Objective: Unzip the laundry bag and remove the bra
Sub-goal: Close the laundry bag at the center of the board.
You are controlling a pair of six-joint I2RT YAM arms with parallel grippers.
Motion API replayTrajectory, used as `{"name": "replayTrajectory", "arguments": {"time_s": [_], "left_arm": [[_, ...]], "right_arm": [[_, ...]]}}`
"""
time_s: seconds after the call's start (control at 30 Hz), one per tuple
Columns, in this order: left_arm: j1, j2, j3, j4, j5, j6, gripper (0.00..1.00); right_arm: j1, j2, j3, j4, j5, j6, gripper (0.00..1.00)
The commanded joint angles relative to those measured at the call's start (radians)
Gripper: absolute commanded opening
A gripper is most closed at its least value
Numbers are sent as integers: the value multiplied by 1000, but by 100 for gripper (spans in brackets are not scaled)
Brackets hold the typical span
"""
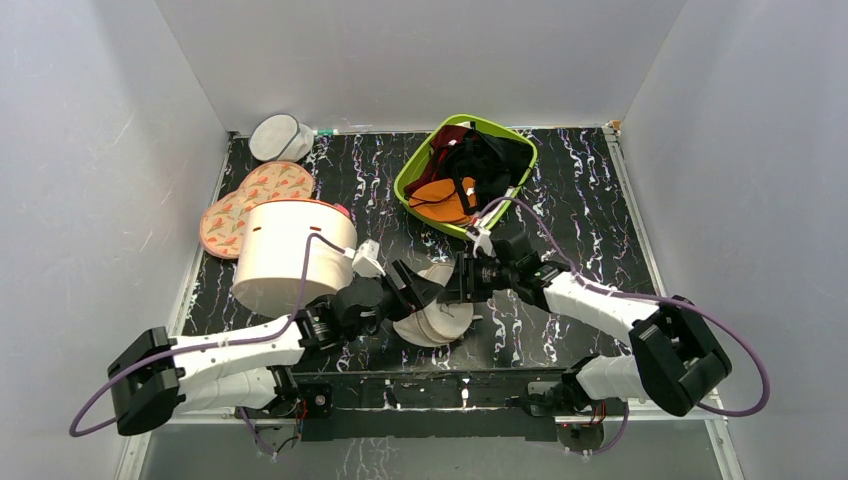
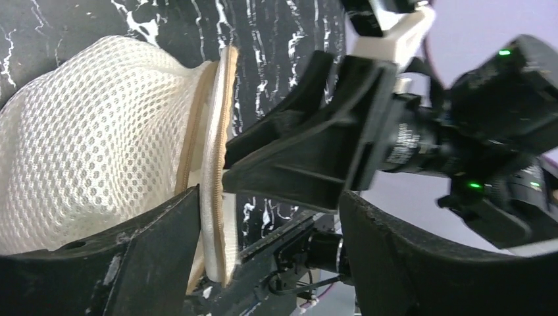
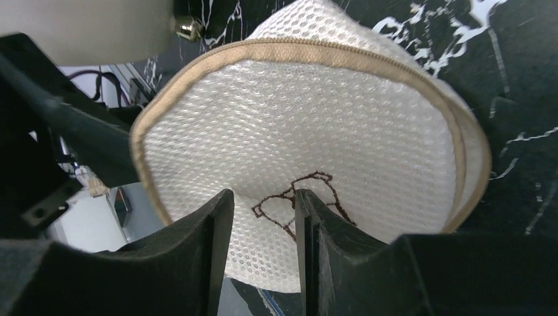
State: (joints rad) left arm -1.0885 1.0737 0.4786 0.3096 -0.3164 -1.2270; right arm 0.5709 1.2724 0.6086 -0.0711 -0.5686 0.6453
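Black marbled tabletop (image 1: 580,200), domed off-white honeycomb-mesh laundry bag (image 3: 296,118), right gripper (image 3: 263,197) narrow, seemingly pinching it, left gripper (image 2: 270,197) wide.

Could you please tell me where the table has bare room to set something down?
The widest bare stretch of table lies right of the green basket, up to the right edge. A smaller patch lies between the basket and the patterned pads. The near centre is crowded: laundry bag, cream cylinder and both arms.
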Motion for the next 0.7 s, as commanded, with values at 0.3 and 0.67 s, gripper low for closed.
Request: {"name": "replayTrajectory", "arguments": {"time_s": [0.3,0.67], "left_arm": [[5,-213,270,-443,-141,343,98],[149,-57,547,-556,-74,684,98]], "right_arm": [[75,102,60,139,37,-22,47],[77,128,209,-34,115,-169,62]]}}
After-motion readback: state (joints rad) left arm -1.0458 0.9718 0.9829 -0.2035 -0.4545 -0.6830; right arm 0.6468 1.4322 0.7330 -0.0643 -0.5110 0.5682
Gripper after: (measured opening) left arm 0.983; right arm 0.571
